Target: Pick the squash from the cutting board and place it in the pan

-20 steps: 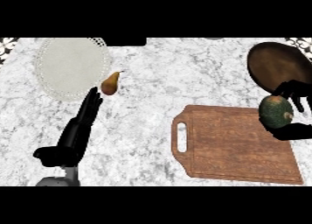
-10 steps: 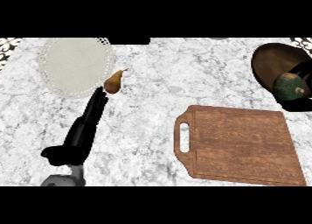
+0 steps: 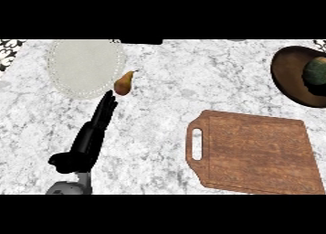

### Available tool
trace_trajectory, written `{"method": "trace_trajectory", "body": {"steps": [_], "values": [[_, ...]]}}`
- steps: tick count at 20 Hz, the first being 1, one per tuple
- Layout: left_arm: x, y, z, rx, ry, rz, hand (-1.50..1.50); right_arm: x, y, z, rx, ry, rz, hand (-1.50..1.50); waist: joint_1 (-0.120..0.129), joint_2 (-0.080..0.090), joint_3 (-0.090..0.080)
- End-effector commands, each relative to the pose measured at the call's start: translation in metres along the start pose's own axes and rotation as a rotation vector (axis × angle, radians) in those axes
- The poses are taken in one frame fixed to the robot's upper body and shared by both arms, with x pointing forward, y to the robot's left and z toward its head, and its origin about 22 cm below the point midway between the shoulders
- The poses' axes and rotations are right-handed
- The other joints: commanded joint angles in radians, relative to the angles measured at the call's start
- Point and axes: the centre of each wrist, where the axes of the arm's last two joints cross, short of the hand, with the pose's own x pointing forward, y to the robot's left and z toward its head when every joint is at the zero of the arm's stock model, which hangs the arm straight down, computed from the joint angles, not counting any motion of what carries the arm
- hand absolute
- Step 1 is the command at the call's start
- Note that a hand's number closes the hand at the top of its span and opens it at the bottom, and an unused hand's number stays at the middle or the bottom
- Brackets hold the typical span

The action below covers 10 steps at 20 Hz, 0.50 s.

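Note:
The green squash (image 3: 320, 71) is over the dark brown pan (image 3: 292, 75) at the right edge of the head view. Black parts of my right hand (image 3: 325, 90) wrap under and beside the squash; most of that hand is cut off by the edge. The wooden cutting board (image 3: 256, 153) lies bare at the lower right, its handle slot facing left. My left hand (image 3: 91, 137) lies flat on the counter at the left with its fingers straight, holding nothing.
A brown pear (image 3: 124, 83) lies just past my left fingertips. A round white lace-edged placemat sits at the back left, next to the pear. Marble counter stretches between the board and my left arm.
My right hand has carried the squash off the cutting board, up and to the right, and it is now over the pan. The left hand has stayed where it was.

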Motion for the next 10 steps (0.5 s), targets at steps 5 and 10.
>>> {"method": "trace_trajectory", "body": {"steps": [5,10], "values": [[0.013,0.006,-0.006,-0.034,-0.016,0.018,0.00,-0.010,-0.005,-0.013,-0.085,0.029,0.000,1.50,0.038,0.015,0.003],[0.007,-0.011,-0.008,-0.069,-0.039,0.019,0.00,-0.031,-0.019,0.002,0.254,0.184,0.152,-1.50,0.072,0.039,0.000]]}}
